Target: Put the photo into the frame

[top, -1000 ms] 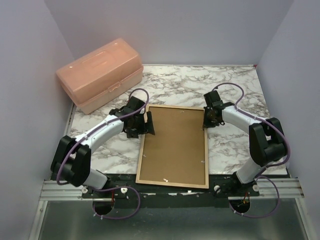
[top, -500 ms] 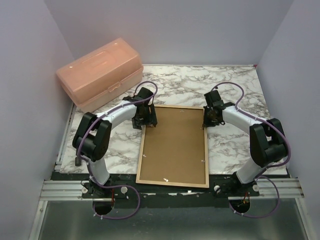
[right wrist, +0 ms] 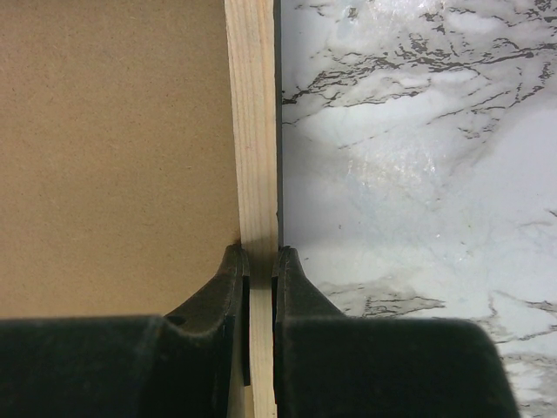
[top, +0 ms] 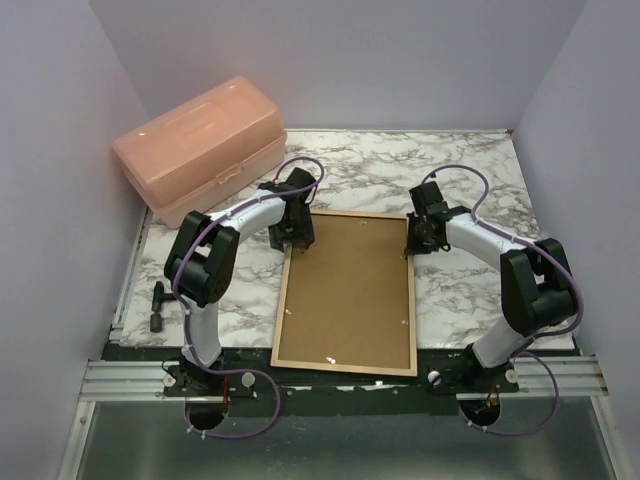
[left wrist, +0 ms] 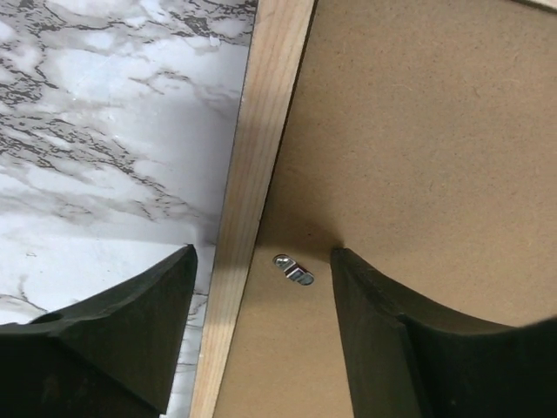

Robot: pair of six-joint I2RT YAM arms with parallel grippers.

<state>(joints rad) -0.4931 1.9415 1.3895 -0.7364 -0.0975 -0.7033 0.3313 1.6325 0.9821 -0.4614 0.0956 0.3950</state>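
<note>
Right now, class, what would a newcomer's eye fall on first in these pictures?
The frame lies back-up in the middle, brown backing board showing. The right gripper pinches its right rail, while the left gripper stands open astride the left rail by a metal clip. A pink box sits far left.

Left arm (top: 240, 215): elbow folded high above its base, forearm reaching forward and inward, wrist pitched down. The left gripper (left wrist: 261, 257) points down at the left rail of the frame (left wrist: 252, 131), near the far corner. Its jaws are apart and straddle the rail, one finger (left wrist: 130, 331) outside and the other (left wrist: 392, 340) inside, with a gap to the rail on both sides. Right arm (top: 480, 238): elbow raised at the right, forearm stretched inward, wrist down. The right gripper (right wrist: 258, 254) is closed, fingertips pinching the frame's right rail from both sides near the far corner.
</note>
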